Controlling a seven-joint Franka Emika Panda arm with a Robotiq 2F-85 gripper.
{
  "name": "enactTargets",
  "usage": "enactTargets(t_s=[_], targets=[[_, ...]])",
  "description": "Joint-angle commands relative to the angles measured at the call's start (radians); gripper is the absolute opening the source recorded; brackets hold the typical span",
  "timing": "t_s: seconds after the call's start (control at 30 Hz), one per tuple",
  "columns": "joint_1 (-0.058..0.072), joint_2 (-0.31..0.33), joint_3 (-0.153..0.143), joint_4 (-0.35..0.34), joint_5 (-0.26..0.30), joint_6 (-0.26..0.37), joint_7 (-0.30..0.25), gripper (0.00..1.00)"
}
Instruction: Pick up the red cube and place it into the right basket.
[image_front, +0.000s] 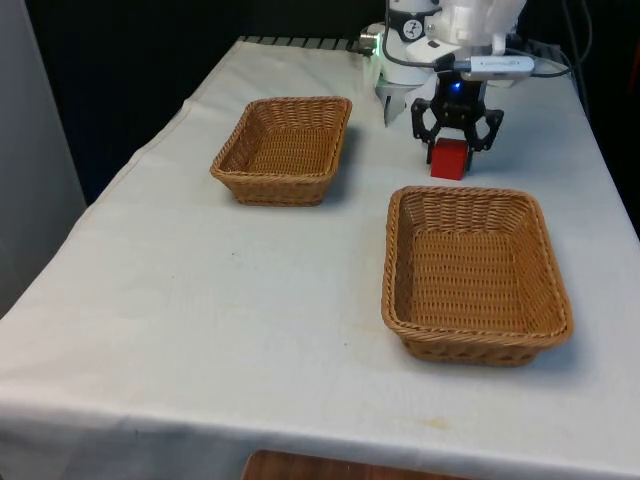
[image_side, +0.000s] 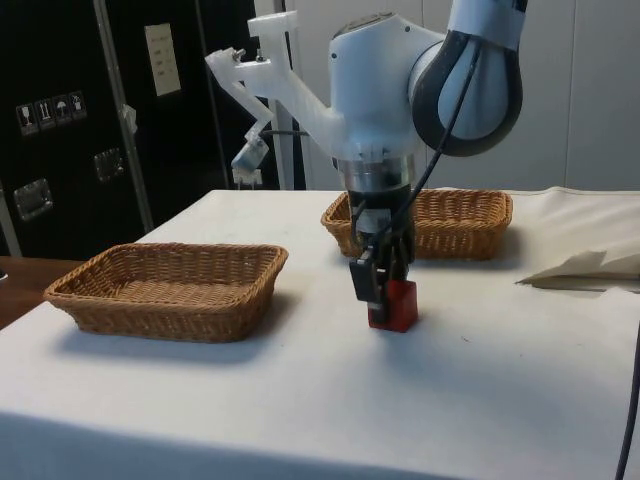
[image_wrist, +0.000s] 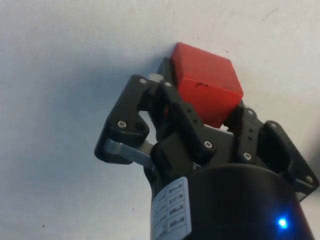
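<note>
The red cube (image_front: 448, 163) rests on the white cloth just beyond the far rim of the right basket (image_front: 392, 262), a shallow wicker tray with nothing in it. My black gripper (image_front: 450, 148) points straight down over the cube and is shut on it, one finger on each side. In the side view the cube (image_side: 398, 310) sits low on the cloth under the gripper (image_side: 385, 290), to the right of that basket (image_side: 160, 297). The wrist view has the cube (image_wrist: 207, 75) clamped between the fingers of the gripper (image_wrist: 197, 107), against the cloth.
The left basket (image_front: 275, 190), also wicker with nothing inside, stands towards the front view's left; in the side view this basket (image_side: 460, 235) lies behind the arm. A rumpled fold of cloth (image_side: 585, 268) lies at the table's far end.
</note>
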Motion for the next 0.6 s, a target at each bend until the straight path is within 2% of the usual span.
enactTargets(t_s=[0.0, 0.03, 0.33, 0.4, 0.43, 0.47, 0.57], targets=[[0.0, -0.003, 0.0, -0.003, 0.002, 0.004, -0.001, 0.09], [0.0, -0.003, 0.0, -0.003, 0.001, 0.004, -0.001, 0.02], [0.0, -0.002, -0.001, -0.002, 0.0, 0.003, 0.0, 0.03], [0.001, -0.022, -0.002, -0.003, -0.002, -0.014, 0.0, 0.03], [0.0, -0.004, -0.001, 0.001, 0.0, 0.0, 0.0, 0.03], [0.001, -0.04, -0.004, -0.004, -0.003, -0.028, 0.001, 0.03], [0.001, -0.067, -0.005, -0.006, -0.005, -0.051, 0.001, 0.03]])
